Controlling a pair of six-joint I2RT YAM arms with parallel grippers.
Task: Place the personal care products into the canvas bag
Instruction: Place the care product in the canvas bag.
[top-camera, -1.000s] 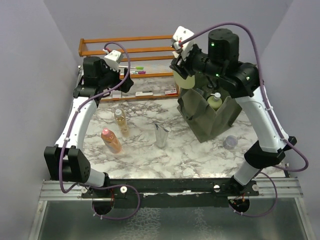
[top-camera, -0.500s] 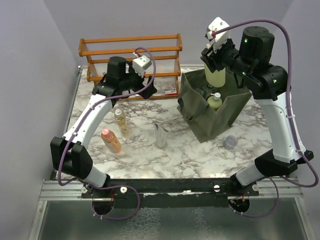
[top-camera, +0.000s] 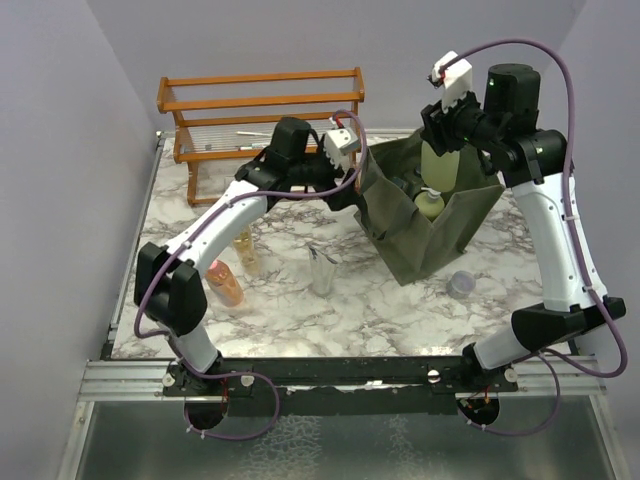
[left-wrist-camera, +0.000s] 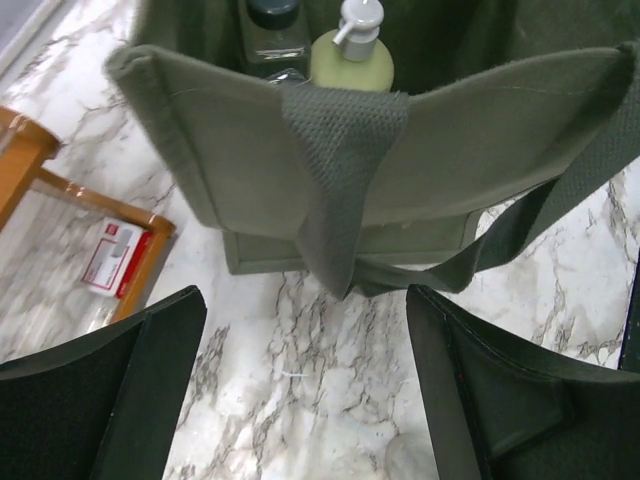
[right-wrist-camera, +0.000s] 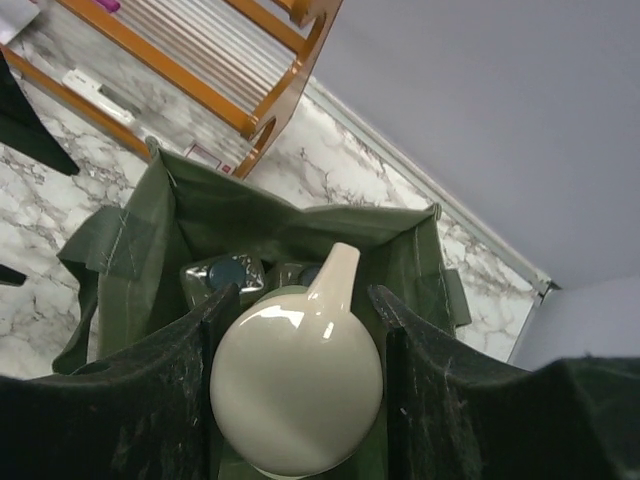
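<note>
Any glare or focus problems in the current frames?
Right wrist: bright glare streak on the rounded pale green pump bottle clamped in the right gripper. Left wrist: left gripper near-black, little detail; olive-green canvas bag sharp. Top external: even light, soft shadows, no obvious blur.

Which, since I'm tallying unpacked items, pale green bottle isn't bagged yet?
The pale green bottle in the right end effector above the canvas bag; the second bottle stands inside.

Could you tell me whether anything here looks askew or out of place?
Only the canvas bag: its walls slump unevenly, and a strap droops outward over the rim facing the left claw. The pale green bottle in the right claw looks intact; nothing seems spilled.
</note>
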